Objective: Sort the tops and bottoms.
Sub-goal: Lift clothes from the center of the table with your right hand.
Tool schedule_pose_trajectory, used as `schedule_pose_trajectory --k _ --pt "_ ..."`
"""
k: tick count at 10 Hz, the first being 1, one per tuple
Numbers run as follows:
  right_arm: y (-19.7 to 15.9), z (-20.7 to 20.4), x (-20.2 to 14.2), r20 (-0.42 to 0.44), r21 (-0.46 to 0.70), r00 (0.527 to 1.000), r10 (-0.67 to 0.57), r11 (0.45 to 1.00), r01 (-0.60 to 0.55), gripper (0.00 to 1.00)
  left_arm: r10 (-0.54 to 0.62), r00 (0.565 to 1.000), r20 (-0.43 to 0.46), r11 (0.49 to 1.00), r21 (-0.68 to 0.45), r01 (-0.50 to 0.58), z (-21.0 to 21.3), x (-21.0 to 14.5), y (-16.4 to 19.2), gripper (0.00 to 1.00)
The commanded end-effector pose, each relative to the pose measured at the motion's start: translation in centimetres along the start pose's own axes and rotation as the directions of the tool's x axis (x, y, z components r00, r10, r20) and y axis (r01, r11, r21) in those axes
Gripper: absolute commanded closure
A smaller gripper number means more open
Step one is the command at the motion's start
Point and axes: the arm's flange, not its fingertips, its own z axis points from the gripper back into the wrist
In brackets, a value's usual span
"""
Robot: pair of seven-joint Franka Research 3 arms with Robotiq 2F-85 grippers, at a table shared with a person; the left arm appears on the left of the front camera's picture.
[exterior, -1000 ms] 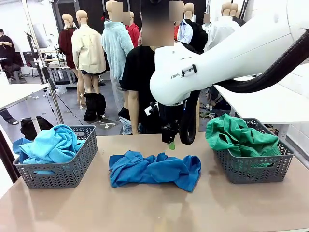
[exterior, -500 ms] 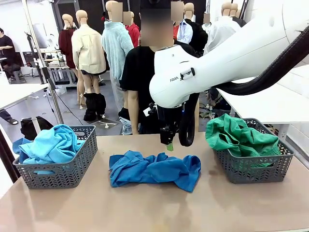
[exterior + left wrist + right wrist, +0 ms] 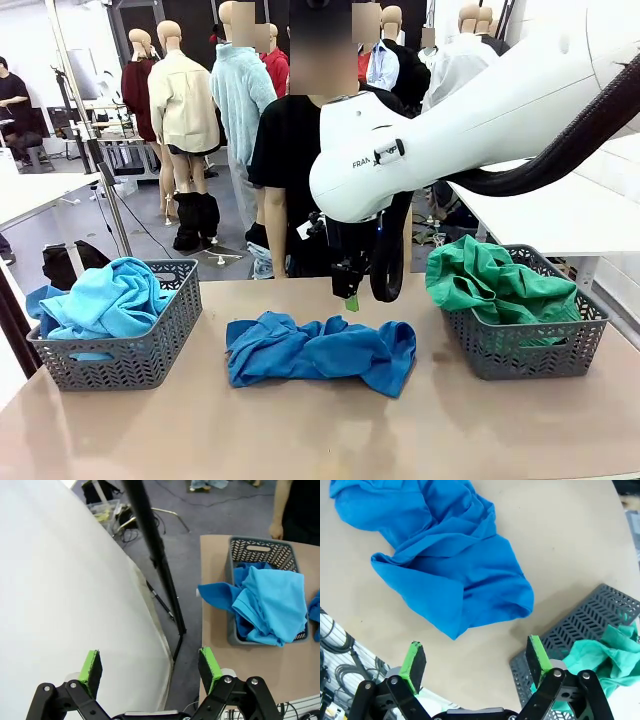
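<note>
Right pincer about where it was a second ago, fingers spread and seemingly empty, above royal-blue top.

The right arm has barely moved since a second ago, and its big white joint covers the person's black shirt as before. The right hand is still hanging over the far edge of the table, above the royal blue top.
</note>
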Motion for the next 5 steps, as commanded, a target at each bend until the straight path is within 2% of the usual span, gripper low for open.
schedule_pose_trajectory --k 1,3,5 --pt "0.0 0.0 0.0 0.000 0.000 1.000 0.000 1.000 0.000 0.00 0.001 1.000 0.002 1.000 0.004 -0.001 0.1 -0.6 0.6 0.00" --pt "0.7 -3.1 1.6 0.016 0.025 0.998 0.055 0.998 -0.056 0.00 0.001 1.000 0.002 1.000 0.004 -0.001 0.1 -0.6 0.6 0.00" --pt "1.7 -5.7 1.8 0.011 0.057 0.996 0.086 0.995 -0.086 0.00 0.001 1.000 0.002 1.000 0.004 -0.001 0.1 -0.6 0.6 0.00"
